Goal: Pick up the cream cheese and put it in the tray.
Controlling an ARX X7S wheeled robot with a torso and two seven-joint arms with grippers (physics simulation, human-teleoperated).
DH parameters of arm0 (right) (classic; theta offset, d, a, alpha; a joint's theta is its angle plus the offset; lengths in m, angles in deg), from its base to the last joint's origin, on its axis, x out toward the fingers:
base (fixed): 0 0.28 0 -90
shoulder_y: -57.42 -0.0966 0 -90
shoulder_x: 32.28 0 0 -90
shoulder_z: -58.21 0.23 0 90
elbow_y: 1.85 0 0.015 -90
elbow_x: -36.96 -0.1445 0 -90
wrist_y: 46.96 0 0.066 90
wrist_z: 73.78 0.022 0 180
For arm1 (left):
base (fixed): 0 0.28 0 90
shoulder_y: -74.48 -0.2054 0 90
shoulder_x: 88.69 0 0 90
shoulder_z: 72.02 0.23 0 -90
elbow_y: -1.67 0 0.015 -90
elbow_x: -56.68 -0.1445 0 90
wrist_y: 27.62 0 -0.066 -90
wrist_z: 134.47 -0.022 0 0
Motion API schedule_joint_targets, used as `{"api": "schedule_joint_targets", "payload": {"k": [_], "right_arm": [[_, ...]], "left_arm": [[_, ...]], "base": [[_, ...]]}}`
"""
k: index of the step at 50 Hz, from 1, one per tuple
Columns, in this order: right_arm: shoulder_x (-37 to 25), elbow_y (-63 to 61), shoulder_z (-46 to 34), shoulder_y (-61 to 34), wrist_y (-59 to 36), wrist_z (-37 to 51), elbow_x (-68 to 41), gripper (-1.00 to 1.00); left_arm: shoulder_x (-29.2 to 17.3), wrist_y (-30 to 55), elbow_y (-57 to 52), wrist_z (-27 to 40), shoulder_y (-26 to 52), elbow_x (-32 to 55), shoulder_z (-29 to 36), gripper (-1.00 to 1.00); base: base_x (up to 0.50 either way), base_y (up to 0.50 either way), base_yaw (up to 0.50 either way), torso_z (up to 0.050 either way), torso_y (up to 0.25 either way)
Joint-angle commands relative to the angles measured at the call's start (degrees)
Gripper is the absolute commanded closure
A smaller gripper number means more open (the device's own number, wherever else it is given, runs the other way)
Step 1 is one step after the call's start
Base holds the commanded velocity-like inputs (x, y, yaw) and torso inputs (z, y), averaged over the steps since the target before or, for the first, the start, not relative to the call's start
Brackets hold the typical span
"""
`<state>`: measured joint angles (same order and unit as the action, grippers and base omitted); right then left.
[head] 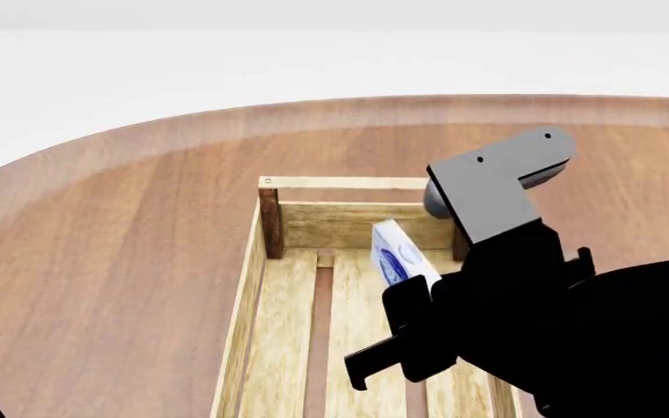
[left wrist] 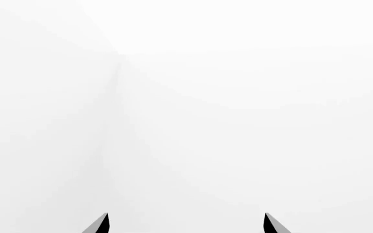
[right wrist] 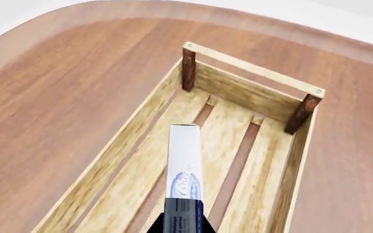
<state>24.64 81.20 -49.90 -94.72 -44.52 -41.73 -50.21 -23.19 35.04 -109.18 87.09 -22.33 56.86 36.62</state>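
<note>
So the cream cheese (head: 395, 252) is being carried edge-on over the tray (head: 241, 305), pinched at its near end by the right gripper (right wrist: 184, 219). From the right wrist view the box is seen sticking straight out from the jaws, thin side up, logo on the side face. It makes sense that it's held that way: gripped across the thin dimension, the flat box can be lowered lengthwise along the slats without being turned.

Whether the box is already touching the slatted bottom can't really be told. In the head view the arm covers the lower part of it, so it's probably hanging a bit above the floor, but that's a guess.

Room-wise, things look comfortable. The box is lined up roughly along the middle slats, with open floor on both sides before the plank walls are reached. The far end wall, with its dark corner post (right wrist: 188, 69) and top rail, is well ahead of the box tip, so nothing is crowded there. The wooden table (head: 102, 226) around the tray is bare in these views.

The left gripper (left wrist: 186, 225) is spread wide with nothing between its tips, only blank white seen past them.

Release is judged to be the step left.
</note>
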Motion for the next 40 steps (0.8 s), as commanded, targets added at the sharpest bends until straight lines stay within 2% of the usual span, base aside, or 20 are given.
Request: {"api": "schedule_joint_targets", "payload": {"k": [1, 24, 40], "right_arm": [[-0.9, 0.7, -3.3, -2.1, 1.3, 1.7, -1.5, 1.0], [-1.5, 0.4, -7.4, -2.7, 4.0, 0.0, 0.8, 1.0], [-2.1, 0.4, -9.2, -3.1, 5.4, -0.2, 1.0, 1.0]], "left_arm": [[0.2, 1.3, -0.4, 0.5, 0.0, -0.9, -0.2, -1.0], [0.4, 1.2, -0.2, 1.3, -0.1, -2.7, -0.1, -1.0], [0.2, 1.3, -0.5, 1.4, -0.2, -3.0, 0.1, -1.0]], "base": [[0.0, 0.0, 0.0, 0.0, 0.0], [0.0, 0.0, 0.0, 0.001, 0.0], [0.0, 0.0, 0.0, 0.0, -0.11]]}}
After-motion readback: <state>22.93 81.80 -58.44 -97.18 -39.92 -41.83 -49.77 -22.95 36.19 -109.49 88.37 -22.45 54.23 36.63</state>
